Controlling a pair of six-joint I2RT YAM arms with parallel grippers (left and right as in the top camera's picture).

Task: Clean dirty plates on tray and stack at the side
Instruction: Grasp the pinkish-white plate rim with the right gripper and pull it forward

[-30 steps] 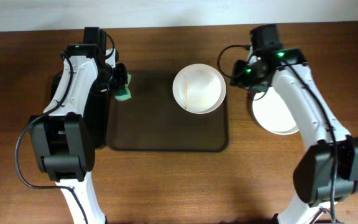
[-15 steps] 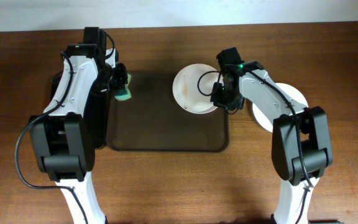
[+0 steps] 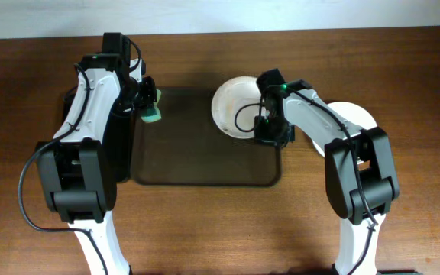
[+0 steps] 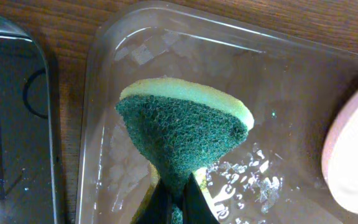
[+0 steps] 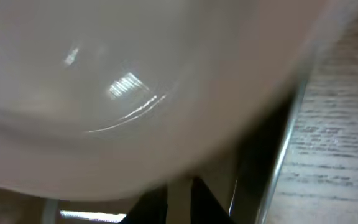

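Note:
One white plate sits at the back right of the dark brown tray. My right gripper is slightly open at its front right rim. In the right wrist view the plate fills the frame and the fingers are just beyond its edge, next to the tray's rim. More white plate lies on the table right of the tray, partly hidden by the right arm. My left gripper is shut on a green and yellow sponge over the tray's back left corner. The sponge shows between the fingers.
A narrow glossy black tray lies left of the brown tray, under the left arm; it also shows in the left wrist view. The wooden table runs all around. The plate's edge shows at the right of the left wrist view.
My right arm swung left from over the plates beside the tray to the plate on the tray and came down at its rim; that plate shifted slightly left. The left arm has not moved.

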